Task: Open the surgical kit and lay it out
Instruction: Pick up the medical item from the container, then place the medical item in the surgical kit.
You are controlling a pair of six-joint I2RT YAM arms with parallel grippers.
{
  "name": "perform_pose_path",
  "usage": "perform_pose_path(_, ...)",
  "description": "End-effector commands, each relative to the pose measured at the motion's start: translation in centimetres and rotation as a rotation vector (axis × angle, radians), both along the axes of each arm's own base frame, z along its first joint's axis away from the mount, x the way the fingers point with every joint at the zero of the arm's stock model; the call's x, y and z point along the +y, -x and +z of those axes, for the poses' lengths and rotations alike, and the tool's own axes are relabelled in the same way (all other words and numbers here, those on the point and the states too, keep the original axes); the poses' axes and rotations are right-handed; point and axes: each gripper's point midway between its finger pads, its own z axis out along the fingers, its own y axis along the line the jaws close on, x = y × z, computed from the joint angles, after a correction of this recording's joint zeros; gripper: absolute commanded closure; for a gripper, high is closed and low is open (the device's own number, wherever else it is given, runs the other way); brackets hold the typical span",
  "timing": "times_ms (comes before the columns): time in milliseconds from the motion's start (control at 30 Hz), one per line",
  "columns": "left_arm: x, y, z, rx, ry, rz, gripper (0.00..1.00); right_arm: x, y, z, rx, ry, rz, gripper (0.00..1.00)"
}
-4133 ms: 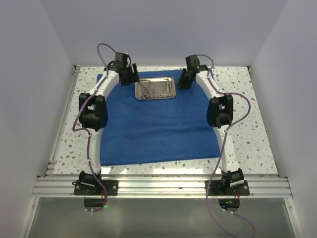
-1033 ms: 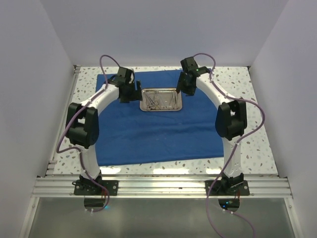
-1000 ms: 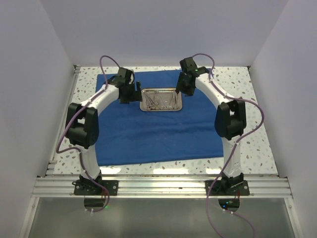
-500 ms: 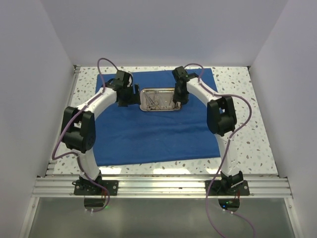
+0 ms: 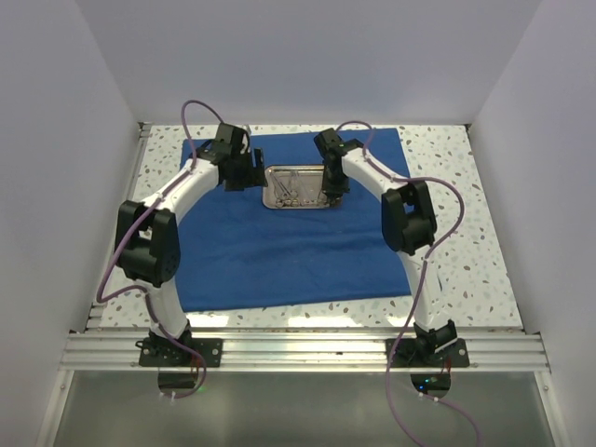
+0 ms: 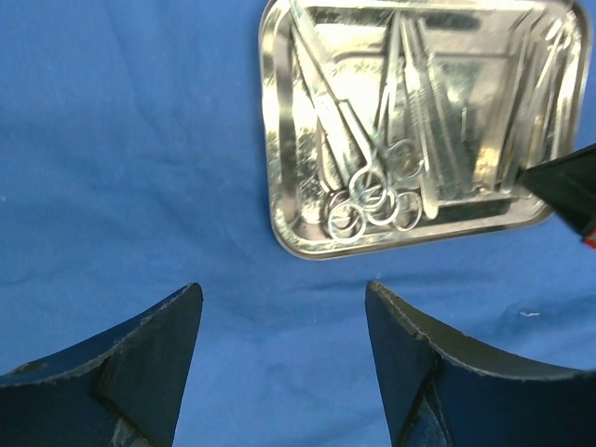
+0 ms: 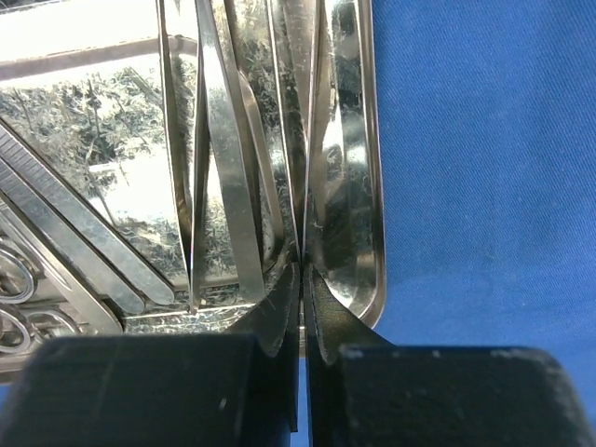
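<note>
The royal-blue cloth wrap (image 5: 298, 247) lies spread flat on the table. The steel tray (image 5: 300, 206) sits on its far half and holds scissors and forceps (image 6: 368, 182) and tweezers (image 7: 223, 140). My left gripper (image 5: 244, 173) is open and empty, low over the cloth (image 6: 140, 140) just left of the tray (image 6: 279, 140); in the left wrist view it (image 6: 284, 291) shows only cloth between its fingers. My right gripper (image 5: 331, 182) is inside the tray's right end (image 7: 368, 140). There it (image 7: 304, 265) is shut on a thin silver instrument (image 7: 303, 158) that stands on edge.
Speckled tabletop (image 5: 447, 186) borders the cloth, with white walls on three sides. An aluminium rail (image 5: 298, 349) runs along the near edge by the arm bases. The right gripper's finger (image 6: 568, 182) shows at the tray's far end in the left wrist view.
My right gripper has moved from the tray's right rim into its right end. My left gripper stays by the tray's left end, raised slightly. The tray has not moved in the last second.
</note>
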Motion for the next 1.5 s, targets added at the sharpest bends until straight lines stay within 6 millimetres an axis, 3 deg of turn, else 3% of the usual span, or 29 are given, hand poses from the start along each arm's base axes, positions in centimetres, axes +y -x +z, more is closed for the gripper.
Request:
perform_pose_path(0, -1.2, -1.2, 1.8, -0.046, 0.022, -0.037, 0.26, -1.1, 0.1, -0.1, 0.003, 0.081, -0.012, 1.0)
perform_pose_path(133, -1.4, -1.4, 2.1, -0.053, 0.027, -0.036, 0.26, -2.3, -1.0, 4.3, -0.073, 0.148, -0.017, 1.0)
perform_pose_path(267, -1.5, -1.7, 2.7, -0.064, 0.034, -0.026, 0.27, -2.9, -0.4, 8.7, -0.114, 0.155, -0.007, 1.0)
perform_pose_path(300, -1.6, -1.8, 2.7, -0.064, 0.037, -0.025, 0.26, -2.9, -0.1, 10.6, -0.146, 0.137, -0.008, 1.0)
perform_pose_path(367, -1.7, -2.1, 3.1, -0.07, 0.039, -0.022, 0.27, -2.4, 1.3, 11.7, -0.142, 0.124, 0.012, 1.0)
perform_pose_path(400, -1.7, -2.3, 3.2, -0.073, 0.038, -0.017, 0.27, -2.0, 2.1, 13.5, -0.166, 0.098, 0.019, 1.0)
perform_pose_path(500, -1.7, -2.8, 3.9, -0.086, 0.037, -0.007, 0.27, 0.0, 5.5, 13.5, -0.132, 0.024, 0.044, 1.0)
perform_pose_path(533, -1.6, -2.9, 3.9, -0.085, 0.034, -0.002, 0.27, 0.0, 7.6, 13.4, -0.112, 0.0, 0.051, 1.0)
perform_pose_path(567, -1.6, -2.9, 4.1, -0.086, 0.035, -0.001, 0.27, 1.9, 8.8, 13.3, -0.102, -0.078, 0.059, 1.0)
perform_pose_path(600, -1.6, -3.0, 4.5, -0.094, 0.034, 0.004, 0.27, 2.1, 10.8, 11.8, -0.056, -0.084, 0.067, 1.0)
perform_pose_path(667, -1.6, -3.0, 4.9, -0.1, 0.036, 0.006, 0.27, 4.3, 13.2, 12.6, -0.063, -0.161, 0.092, 1.0)
perform_pose_path(800, -1.3, -2.4, 4.7, -0.091, 0.038, 0.022, 0.27, 6.7, 17.6, 9.5, 0.013, -0.189, 0.145, 1.0)
perform_pose_path(900, -1.1, -1.7, 5.0, -0.093, 0.039, 0.026, 0.28, 8.4, 19.0, 6.7, 0.058, -0.212, 0.168, 1.0)
perform_pose_path(967, -0.8, -1.2, 5.0, -0.091, 0.035, 0.03, 0.28, 9.3, 18.8, 4.6, 0.069, -0.219, 0.167, 1.0)
perform_pose_path(1167, 0.3, 0.5, 5.3, -0.09, -0.003, 0.036, 0.27, 9.2, 18.8, -1.4, 0.134, -0.151, 0.155, 1.0)
perform_pose_path(1200, 0.5, 0.8, 5.5, -0.093, -0.008, 0.039, 0.28, 8.6, 19.7, -3.3, 0.174, -0.131, 0.152, 1.0)
perform_pose_path(1300, 0.9, 1.5, 5.4, -0.09, -0.016, 0.04, 0.28, 8.5, 21.7, -5.9, 0.234, -0.124, 0.164, 1.0)
perform_pose_path(1467, 1.3, 2.4, 5.1, -0.081, -0.024, 0.042, 0.28, 6.5, 25.5, -6.5, 0.314, -0.078, 0.153, 1.0)
